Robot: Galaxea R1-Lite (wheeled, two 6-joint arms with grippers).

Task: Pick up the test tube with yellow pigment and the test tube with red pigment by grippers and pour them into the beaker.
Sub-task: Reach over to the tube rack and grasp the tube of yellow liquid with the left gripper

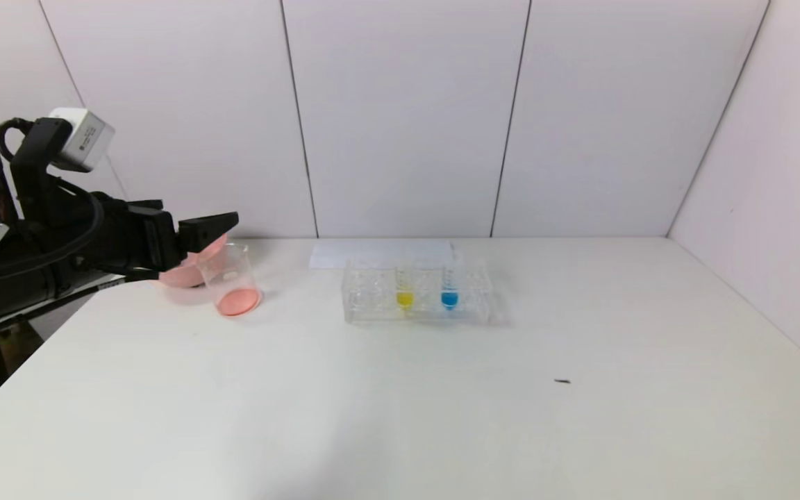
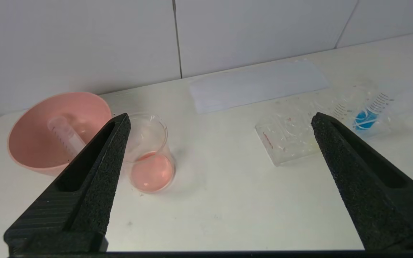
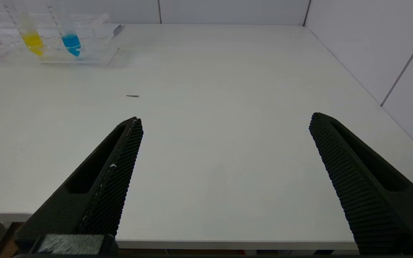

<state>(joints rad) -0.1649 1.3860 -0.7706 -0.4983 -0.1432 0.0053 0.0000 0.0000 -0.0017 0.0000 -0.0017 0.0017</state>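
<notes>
The beaker (image 1: 233, 281) (image 2: 151, 157) stands at the table's far left with pink-red liquid in its bottom. My left gripper (image 1: 207, 226) (image 2: 221, 115) hovers open and empty just to the left of it and above it. The test tube with yellow pigment (image 1: 405, 292) (image 3: 31, 32) stands upright in a clear rack (image 1: 372, 295) (image 2: 289, 139). The test tube with red pigment is out of view. An empty clear tube (image 2: 66, 134) lies in a pink bowl (image 2: 31, 143). My right gripper (image 3: 226, 117) hangs open and empty over the table's near edge.
A tube with blue liquid (image 1: 449, 293) (image 2: 366, 116) (image 3: 71, 37) stands in the rack beside the yellow one. The pink bowl (image 1: 181, 276) sits just left of the beaker. A white sheet (image 1: 379, 253) lies behind the rack. A small dark speck (image 1: 562, 380) lies on the table.
</notes>
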